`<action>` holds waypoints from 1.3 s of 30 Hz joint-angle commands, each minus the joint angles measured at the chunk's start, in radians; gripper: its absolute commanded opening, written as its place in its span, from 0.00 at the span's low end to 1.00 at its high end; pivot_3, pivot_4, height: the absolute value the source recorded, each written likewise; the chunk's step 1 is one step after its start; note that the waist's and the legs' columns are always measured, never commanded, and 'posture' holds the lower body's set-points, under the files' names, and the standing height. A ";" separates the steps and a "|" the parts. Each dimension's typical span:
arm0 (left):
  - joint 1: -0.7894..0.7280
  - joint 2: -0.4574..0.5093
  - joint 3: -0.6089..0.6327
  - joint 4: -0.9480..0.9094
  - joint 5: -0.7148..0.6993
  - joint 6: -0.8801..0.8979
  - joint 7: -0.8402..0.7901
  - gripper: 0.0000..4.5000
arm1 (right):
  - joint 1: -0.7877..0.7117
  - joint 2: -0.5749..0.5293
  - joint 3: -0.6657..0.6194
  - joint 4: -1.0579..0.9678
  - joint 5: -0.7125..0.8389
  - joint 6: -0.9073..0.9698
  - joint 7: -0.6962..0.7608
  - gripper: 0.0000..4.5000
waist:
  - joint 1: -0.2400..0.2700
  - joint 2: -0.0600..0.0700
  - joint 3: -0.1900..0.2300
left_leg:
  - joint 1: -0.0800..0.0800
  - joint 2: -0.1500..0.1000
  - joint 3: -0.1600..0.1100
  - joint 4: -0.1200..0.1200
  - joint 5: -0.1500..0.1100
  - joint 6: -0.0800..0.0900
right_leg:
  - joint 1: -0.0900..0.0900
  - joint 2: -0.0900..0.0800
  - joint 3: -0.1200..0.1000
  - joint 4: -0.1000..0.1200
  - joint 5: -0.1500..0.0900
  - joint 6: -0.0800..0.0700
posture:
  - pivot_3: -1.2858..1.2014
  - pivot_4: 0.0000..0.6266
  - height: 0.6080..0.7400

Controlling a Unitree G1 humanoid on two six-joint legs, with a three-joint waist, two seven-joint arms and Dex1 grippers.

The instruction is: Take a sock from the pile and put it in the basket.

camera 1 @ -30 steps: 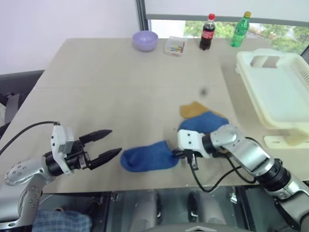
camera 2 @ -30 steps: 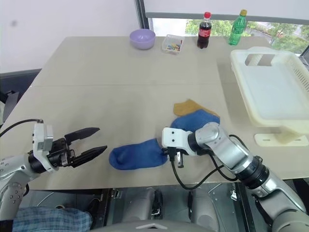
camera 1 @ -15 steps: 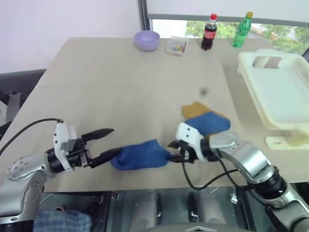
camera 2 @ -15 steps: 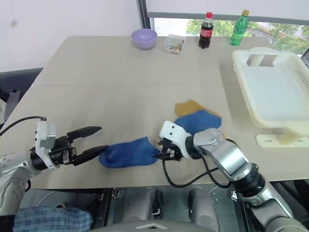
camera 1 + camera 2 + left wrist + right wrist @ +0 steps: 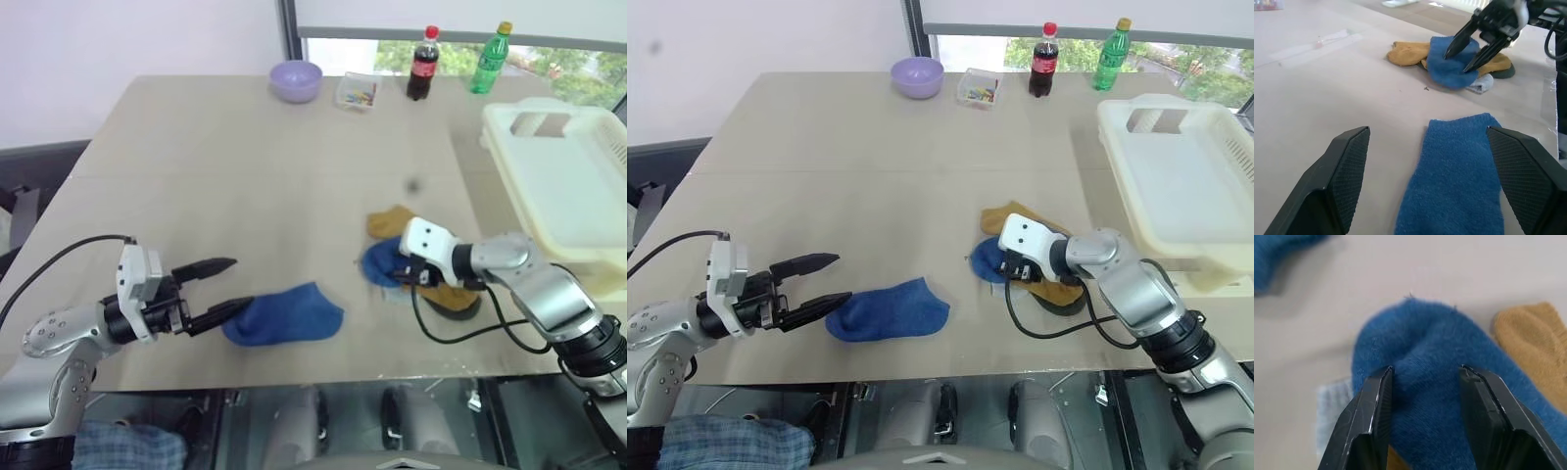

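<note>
Blue sock [image 5: 888,310] lies flat between my spread left gripper [image 5: 828,281] fingers; my right gripper [image 5: 1424,382] parted, straddling blue sock atop pile [image 5: 1034,274]

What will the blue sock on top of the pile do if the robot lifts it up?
The blue sock will probably flop and dangle, since it bunches softly between the right gripper's open fingers. It looks light and fuzzy, so not slippery. It may drag the mustard sock beside it.

A lone blue sock [image 5: 1454,183] lies flat between the left gripper's [image 5: 1437,183] spread fingers, the right gripper [image 5: 1465,53] poised over the pile [image 5: 1449,61] beyond.
</note>
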State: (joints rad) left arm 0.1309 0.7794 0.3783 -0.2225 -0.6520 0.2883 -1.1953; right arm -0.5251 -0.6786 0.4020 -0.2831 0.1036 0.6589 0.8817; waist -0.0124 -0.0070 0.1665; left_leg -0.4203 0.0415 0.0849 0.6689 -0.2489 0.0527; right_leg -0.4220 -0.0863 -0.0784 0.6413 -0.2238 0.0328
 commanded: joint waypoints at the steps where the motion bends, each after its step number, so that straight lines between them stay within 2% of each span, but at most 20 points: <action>1: 0.000 0.003 0.009 -0.006 -0.003 -0.015 -0.008 0.91 | -0.003 0.019 -0.020 -0.016 0.001 -0.027 -0.001 0.43 | 0.000 0.000 0.000 | 0.000 0.000 0.000 0.000 0.000 0.000 | 0.000 0.000 0.000 0.000 0.000 0.000 | 0.52 0.24 0.95; 3: 0.003 0.004 0.013 -0.007 -0.004 -0.014 -0.009 0.91 | 0.000 0.022 -0.023 -0.021 -0.001 -0.032 0.002 0.31 | 0.000 0.000 0.000 | 0.000 0.000 0.000 0.000 -0.001 0.001 | 0.000 0.000 0.000 0.000 0.000 0.000 | 0.52 0.24 0.95; 4: 0.005 0.004 0.014 -0.008 -0.005 -0.014 -0.010 0.91 | 0.001 0.024 -0.027 -0.026 0.000 -0.030 0.002 0.19 | 0.000 0.000 0.000 | 0.000 0.000 0.000 0.000 -0.001 0.001 | 0.000 0.000 0.000 0.000 0.000 0.000 | 0.52 0.24 0.95; 6: 0.008 0.003 0.014 -0.010 -0.005 -0.014 -0.009 0.91 | 0.001 0.028 -0.034 -0.035 0.007 -0.022 0.004 0.01 | 0.001 0.000 0.000 | 0.000 0.000 -0.001 0.000 -0.001 0.001 | 0.000 0.000 0.000 0.000 0.000 0.000 | 0.52 0.24 0.95; 16: 0.002 -0.008 -0.001 -0.015 -0.002 -0.014 -0.001 0.91 | -0.001 0.037 -0.034 -0.031 0.006 -0.018 0.006 0.01 | 0.001 0.000 0.000 | 0.000 0.000 -0.001 0.000 -0.001 0.001 | 0.000 0.000 0.000 0.000 0.000 0.000 | 0.52 0.24 0.95; 20: 0.000 -0.012 -0.005 -0.015 0.000 -0.017 0.001 0.91 | -0.060 0.100 -0.010 0.009 0.001 -0.001 -0.007 0.01 | -0.002 0.000 0.000 | 0.000 0.000 -0.001 0.000 -0.001 0.001 | 0.000 0.000 0.000 0.000 0.000 0.000 | 0.52 0.24 0.95; 24: -0.008 -0.014 -0.010 -0.009 0.001 -0.018 0.002 0.91 | -0.162 0.218 0.050 0.112 -0.039 0.031 -0.040 0.01 | -0.005 0.000 0.000 | 0.001 0.001 0.000 0.000 -0.001 0.001 | 0.000 0.002 0.000 0.001 0.000 0.000 | 0.52 0.24 0.95; 29: -0.020 -0.013 -0.014 0.003 0.004 -0.024 0.000 0.91 | -0.309 0.470 0.112 0.318 -0.086 0.099 -0.147 0.01 | -0.007 0.000 0.000 | 0.001 0.002 0.000 0.000 0.001 -0.001 | 0.000 0.003 0.001 0.002 0.001 0.001 | 0.52 0.24 0.95; 34: -0.010 -0.018 -0.013 -0.010 0.002 -0.026 0.007 0.91 | -0.424 0.705 0.083 0.599 -0.111 0.045 -0.263 0.01 | -0.006 0.000 0.000 | 0.001 0.002 0.001 0.000 0.001 -0.002 | 0.000 0.003 0.001 0.002 0.002 0.001 | 0.52 0.24 0.95; 35: -0.007 -0.020 -0.013 -0.013 0.002 -0.026 0.010 0.91 | -0.447 0.732 0.075 0.647 -0.119 0.021 -0.283 0.11 | -0.005 0.000 0.000 | 0.001 0.002 0.001 0.000 0.001 -0.002 | 0.000 0.002 0.001 0.002 0.002 0.001 | 0.52 0.24 0.95; 36: -0.003 -0.022 -0.012 -0.021 -0.001 -0.023 0.015 0.91 | -0.467 0.768 0.039 0.672 -0.101 0.012 -0.304 0.15 | -0.005 0.000 0.000 | 0.001 0.001 0.001 0.000 0.001 -0.002 | 0.000 0.001 0.001 0.002 0.002 0.002 | 0.52 0.24 0.95; 39: 0.004 -0.026 -0.011 -0.035 -0.005 -0.020 0.027 0.91 | -0.494 0.807 -0.032 0.677 -0.061 0.010 -0.317 0.42 | -0.004 0.000 0.000 | 0.000 0.000 0.000 0.000 0.001 -0.002 | 0.000 0.000 0.000 0.002 0.002 0.002 | 0.52 0.24 0.95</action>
State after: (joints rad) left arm 0.1294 0.7539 0.3508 -0.2256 -0.6502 0.2771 -1.1730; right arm -0.9897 0.1256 0.4200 0.4217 0.0221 0.6900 0.5746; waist -0.0163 -0.0073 0.1666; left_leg -0.4207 0.0418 0.0854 0.6689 -0.2479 0.0504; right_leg -0.4224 -0.0863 -0.0784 0.6428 -0.2220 0.0345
